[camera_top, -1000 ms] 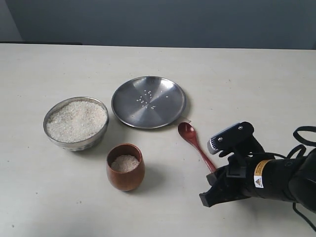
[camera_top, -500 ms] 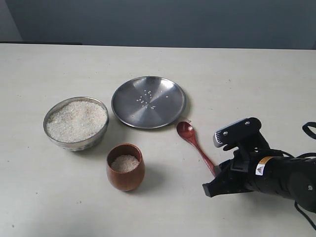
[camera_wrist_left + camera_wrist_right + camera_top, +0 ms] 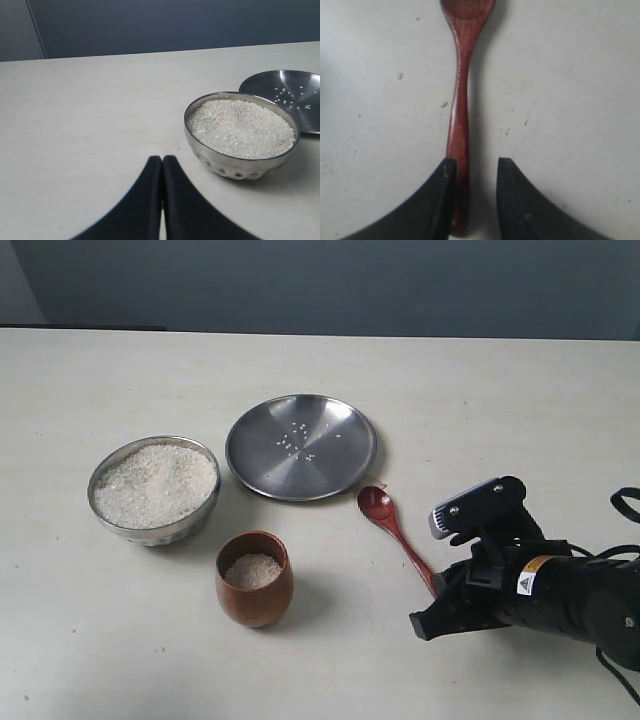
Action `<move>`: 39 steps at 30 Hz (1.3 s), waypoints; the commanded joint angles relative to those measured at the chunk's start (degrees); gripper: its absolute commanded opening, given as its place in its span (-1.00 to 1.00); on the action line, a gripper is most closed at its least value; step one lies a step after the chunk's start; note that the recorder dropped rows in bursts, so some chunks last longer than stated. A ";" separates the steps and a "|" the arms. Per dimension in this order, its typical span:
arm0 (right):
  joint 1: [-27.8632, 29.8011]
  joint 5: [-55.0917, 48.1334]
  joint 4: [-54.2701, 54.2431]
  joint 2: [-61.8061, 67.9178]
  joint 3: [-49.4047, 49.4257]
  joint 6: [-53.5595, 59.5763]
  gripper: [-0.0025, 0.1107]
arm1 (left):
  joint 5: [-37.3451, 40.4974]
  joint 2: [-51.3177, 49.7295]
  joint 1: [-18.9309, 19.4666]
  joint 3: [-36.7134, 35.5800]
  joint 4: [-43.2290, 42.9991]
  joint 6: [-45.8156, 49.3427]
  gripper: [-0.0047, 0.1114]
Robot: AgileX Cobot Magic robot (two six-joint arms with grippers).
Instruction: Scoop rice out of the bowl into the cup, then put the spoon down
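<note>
Rice point(image 3: 252, 569) is seen inside the cup point(image 3: 254, 605), which stands on the table point(image 3: 520, 410) just beside the bowl point(image 3: 160, 532), itself filled nearly to the rim; a few loose grains are scattered on the flat steel plate point(image 3: 340, 475) beyond; the spoon point(image 3: 392, 528) is found lying flat on the table, its small oval end near the plate's edge and its handle running back toward the right hand point(image 3: 476, 167); in the right wrist view that hand is shown part open, its two fingers set apart on either side of the handle's tail, one finger close against the wood and a clear gap left at the other, so nothing is gripped; the left hand point(image 3: 161, 161) is clenched on nothing, with the bowl near it; the step in hand is judged to be the picking-up of the spoon; what is called for next is a closing of the right hand on the handle, so that the spoon is gripped.
</note>
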State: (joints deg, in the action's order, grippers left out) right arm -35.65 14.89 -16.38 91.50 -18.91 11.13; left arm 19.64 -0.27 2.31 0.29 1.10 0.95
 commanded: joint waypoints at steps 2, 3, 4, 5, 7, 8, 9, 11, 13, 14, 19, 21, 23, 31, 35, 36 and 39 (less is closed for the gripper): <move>0.22 -0.17 2.80 0.01 0.22 0.26 -0.46 | -0.50 0.27 0.12 -0.29 0.10 -0.26 -0.91; 0.22 -0.47 2.79 0.01 0.22 0.26 -0.46 | -0.50 0.27 0.12 -0.29 0.10 -0.26 -0.91; 0.22 -0.60 2.92 0.01 0.22 0.26 -0.46 | -0.50 0.27 0.12 -0.29 0.10 -0.26 -0.91; 0.22 -0.71 2.91 0.01 0.22 0.26 -0.46 | -0.50 0.27 0.12 -0.29 0.10 -0.26 -0.91; 0.22 -0.71 3.18 0.01 0.22 0.26 -0.46 | -0.50 0.27 0.12 -0.29 0.10 -0.26 -0.91; 0.22 -0.71 3.41 0.01 0.22 0.26 -0.46 | -0.50 0.27 0.12 -0.29 0.10 -0.26 -0.91; 0.22 -0.82 3.51 0.01 0.22 0.26 -0.46 | -0.50 0.27 0.12 -0.29 0.10 -0.26 -0.91; 0.22 -0.99 3.87 0.01 0.22 0.16 -0.46 | -0.50 0.27 0.12 -0.29 0.10 -0.26 -0.91; 0.22 -0.99 4.28 0.01 0.22 -0.65 -0.46 | -0.50 0.27 0.12 -0.29 0.10 -0.26 -0.91; 0.22 -0.99 4.28 0.01 0.22 -0.65 -0.46 | -0.50 0.27 0.12 -0.29 0.10 -0.26 -0.91; 0.22 -0.58 4.37 0.01 0.22 -0.65 -0.46 | -0.50 0.27 0.12 -0.29 0.10 -0.26 -0.91; 0.22 -0.58 4.37 0.01 0.22 -0.65 -0.46 | -0.50 0.27 0.12 -0.29 0.10 -0.26 -0.91; 0.22 -0.32 4.40 0.01 0.22 -0.65 -0.46 | -0.50 0.27 0.12 -0.29 0.10 -0.26 -0.91; 0.22 0.73 4.40 0.01 0.22 -0.91 -0.46 | -0.50 0.27 0.12 -0.29 0.10 -0.26 -0.91; 0.22 0.72 4.40 0.01 0.22 -0.91 -0.21 | -0.50 0.27 0.12 -0.29 0.10 -0.26 -0.91; 0.22 0.72 4.40 0.01 0.22 -0.91 -0.15 | -0.50 0.27 0.12 -0.29 0.10 -0.26 -0.91; 0.22 0.72 4.40 0.01 0.22 -0.91 -0.12 | -0.50 0.27 0.12 -0.29 0.10 -0.26 -0.91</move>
State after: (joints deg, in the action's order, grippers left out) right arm -35.65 14.87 -12.59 91.50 -18.91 10.22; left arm 19.64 -0.27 2.31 0.29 1.10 0.95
